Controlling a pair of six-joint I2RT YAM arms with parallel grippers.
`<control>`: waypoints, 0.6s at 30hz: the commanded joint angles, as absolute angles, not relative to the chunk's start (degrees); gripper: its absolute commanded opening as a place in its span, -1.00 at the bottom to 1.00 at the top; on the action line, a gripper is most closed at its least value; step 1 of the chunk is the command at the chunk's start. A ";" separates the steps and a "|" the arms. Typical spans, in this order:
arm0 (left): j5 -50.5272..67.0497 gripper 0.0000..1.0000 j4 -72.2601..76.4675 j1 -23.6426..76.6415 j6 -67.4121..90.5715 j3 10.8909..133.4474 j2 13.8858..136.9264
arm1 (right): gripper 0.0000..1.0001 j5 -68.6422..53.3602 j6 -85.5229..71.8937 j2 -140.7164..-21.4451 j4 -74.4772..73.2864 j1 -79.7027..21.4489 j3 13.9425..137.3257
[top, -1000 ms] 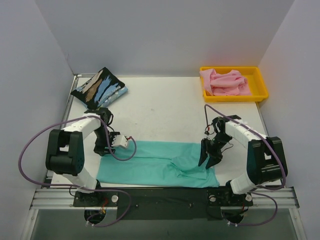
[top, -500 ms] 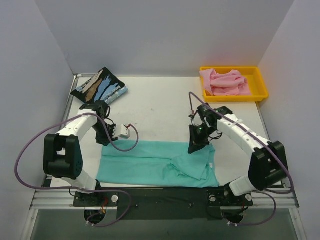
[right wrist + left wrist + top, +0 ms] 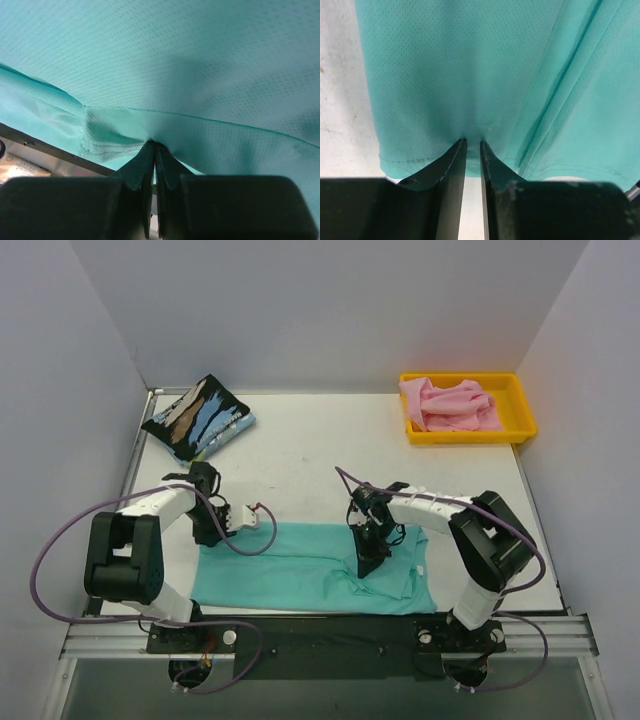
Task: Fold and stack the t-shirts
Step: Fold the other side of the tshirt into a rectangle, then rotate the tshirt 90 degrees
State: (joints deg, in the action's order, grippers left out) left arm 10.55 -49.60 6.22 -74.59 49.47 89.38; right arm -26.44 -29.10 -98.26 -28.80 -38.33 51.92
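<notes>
Across the near half of the white table (image 3: 300,455) lies the plain teal-green cloth t-shirt (image 3: 290,565), spread flat with its right side doubled over, probably to narrow it for folding. At the far left corner sits the folded black tee with blue, tan and white streaks (image 3: 198,417), likely the base of the stack. The yellow plastic tray (image 3: 470,436) holds the crumpled pink tee (image 3: 455,405) in waiting. The left gripper (image 3: 473,142) pinches the teal hem. The right gripper (image 3: 153,144) is clamped on a fold near the middle, seemingly so both can lift together.
</notes>
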 commanded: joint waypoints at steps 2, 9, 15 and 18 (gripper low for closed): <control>6.41 -0.43 -47.45 4.13 -77.61 50.09 90.62 | -1.00 -18.20 -29.97 -95.72 -31.72 -37.88 51.50; 24.57 -0.29 -66.95 4.13 -75.60 65.46 89.47 | -1.00 -9.58 -38.65 -78.08 -36.65 -34.91 47.13; 26.13 -0.25 -57.00 4.22 -66.64 66.72 91.67 | -1.00 -8.52 -45.00 -72.68 -35.16 -28.84 38.34; 21.63 -0.26 -49.67 4.13 -63.99 63.38 92.20 | -1.00 -8.70 -44.57 -76.27 -33.23 -25.33 36.04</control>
State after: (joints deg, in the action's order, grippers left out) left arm 22.79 -57.63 4.36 -69.80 66.35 90.32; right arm -10.79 -41.54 -72.07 -32.18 -28.60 39.48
